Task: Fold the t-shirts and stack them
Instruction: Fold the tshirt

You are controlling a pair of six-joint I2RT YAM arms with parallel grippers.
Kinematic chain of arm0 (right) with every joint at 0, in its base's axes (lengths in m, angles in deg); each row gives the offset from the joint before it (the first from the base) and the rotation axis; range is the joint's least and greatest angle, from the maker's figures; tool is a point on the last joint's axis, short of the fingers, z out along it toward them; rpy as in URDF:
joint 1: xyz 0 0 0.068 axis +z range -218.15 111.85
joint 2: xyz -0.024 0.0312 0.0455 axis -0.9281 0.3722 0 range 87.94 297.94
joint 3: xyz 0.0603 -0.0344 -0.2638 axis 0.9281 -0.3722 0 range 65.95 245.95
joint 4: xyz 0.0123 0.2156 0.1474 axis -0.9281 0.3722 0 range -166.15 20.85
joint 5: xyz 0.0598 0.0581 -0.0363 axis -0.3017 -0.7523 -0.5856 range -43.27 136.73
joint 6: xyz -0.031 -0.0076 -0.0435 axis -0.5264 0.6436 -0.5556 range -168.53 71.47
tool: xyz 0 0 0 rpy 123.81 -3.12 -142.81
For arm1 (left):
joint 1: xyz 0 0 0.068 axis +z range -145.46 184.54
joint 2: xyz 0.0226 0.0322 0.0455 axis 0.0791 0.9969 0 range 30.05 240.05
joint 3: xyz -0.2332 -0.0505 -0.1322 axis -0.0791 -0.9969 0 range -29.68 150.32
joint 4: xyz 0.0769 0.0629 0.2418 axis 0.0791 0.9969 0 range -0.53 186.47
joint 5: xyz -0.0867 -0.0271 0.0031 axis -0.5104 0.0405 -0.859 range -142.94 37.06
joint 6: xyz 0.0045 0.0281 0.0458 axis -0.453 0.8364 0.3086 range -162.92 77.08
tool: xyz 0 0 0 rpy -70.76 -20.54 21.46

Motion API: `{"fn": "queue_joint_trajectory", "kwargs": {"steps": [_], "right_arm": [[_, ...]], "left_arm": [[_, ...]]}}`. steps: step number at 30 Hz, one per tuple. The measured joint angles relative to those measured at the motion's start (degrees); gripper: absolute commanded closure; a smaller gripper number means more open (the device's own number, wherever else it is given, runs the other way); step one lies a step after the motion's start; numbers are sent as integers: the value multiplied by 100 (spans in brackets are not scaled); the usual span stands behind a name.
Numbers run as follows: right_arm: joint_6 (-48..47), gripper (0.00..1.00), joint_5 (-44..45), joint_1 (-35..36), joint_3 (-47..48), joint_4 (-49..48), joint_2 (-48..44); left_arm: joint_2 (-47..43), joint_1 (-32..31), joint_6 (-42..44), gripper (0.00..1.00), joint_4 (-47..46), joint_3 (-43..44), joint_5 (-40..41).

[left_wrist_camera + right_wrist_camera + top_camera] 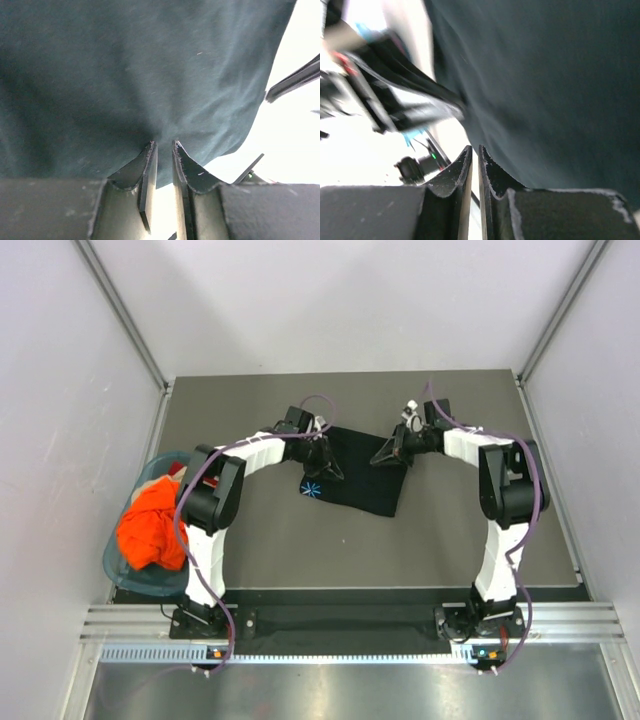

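The black t-shirt [365, 480] lies folded in a rough rectangle on the dark table, its blue-white starburst mark [311, 488] at the left end. My left gripper [327, 468] sits low on its far left edge. In the left wrist view the jaws [163, 143] stand a little apart, and the dark cloth [125, 75] gathers right at their tips. My right gripper [388, 456] is at the far right corner. Its jaws [475, 147] show a thin bright slit with nothing in it, the cloth [545, 90] just beside them. The orange t-shirt [150, 525] lies bunched in the basket.
A teal plastic basket [115, 565] stands at the table's left edge beside the left arm's base. Grey walls close in the table at the back and both sides. A metal rail [340, 625] runs along the near edge.
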Motion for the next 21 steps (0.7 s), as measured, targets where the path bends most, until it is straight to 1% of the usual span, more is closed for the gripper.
{"fn": "queue_joint_trajectory", "kwargs": {"steps": [3,7,9,14,17,21], "right_arm": [[494,91,22,-46,120,-643,151],[975,92,92,-157,151,-1379,629],[1233,92,118,-323,151,-1836,1014],[1722,91,-103,-697,162,-2645,1307],[1871,92,17,-909,407,-2898,1438],[1893,91,199,-1021,686,-2835,1526]], "left_arm": [[9,0,-33,77,136,0,118],[20,0,-15,77,199,-35,317],[46,0,20,77,247,-37,400],[66,-2,105,78,269,-35,446],[66,-2,190,78,295,-28,463],[13,0,258,76,396,-26,501]]}}
